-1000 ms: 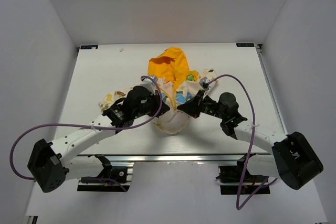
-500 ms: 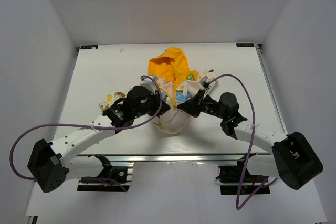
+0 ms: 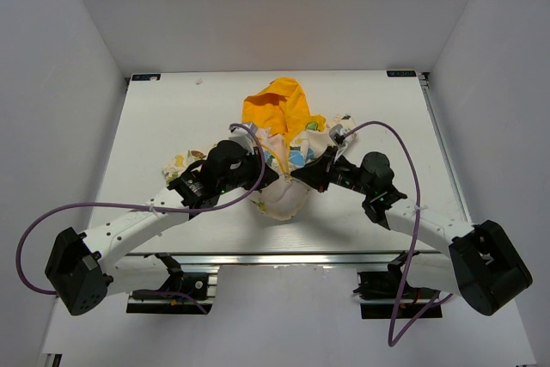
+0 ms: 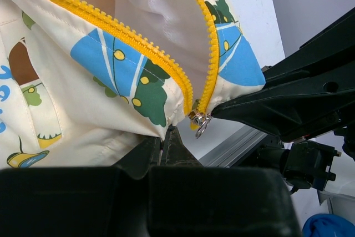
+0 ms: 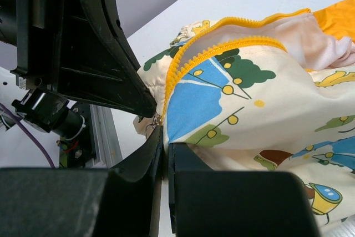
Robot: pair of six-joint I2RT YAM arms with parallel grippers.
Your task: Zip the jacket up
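The jacket (image 3: 288,139) lies mid-table, cream with cartoon prints, its yellow-orange hood toward the back. Both grippers meet at its near hem. My left gripper (image 3: 273,180) is shut on the hem of the left front panel (image 4: 100,109), its fingertips (image 4: 166,137) pinching fabric just left of the zipper. My right gripper (image 3: 301,176) is shut on the hem of the right front panel (image 5: 222,120). The yellow zipper teeth (image 4: 144,48) run open in a V and join at the silver slider (image 4: 199,119) at the bottom end. The slider also shows in the right wrist view (image 5: 154,121).
The white table (image 3: 172,109) sits inside white walls. Its metal front rail (image 3: 284,259) runs along the near edge. Purple cables loop from both arms. A sleeve (image 3: 185,161) of the jacket lies spread to the left.
Almost nothing moved. The right arm shifted very slightly; both grippers stay closed on the jacket's hem.
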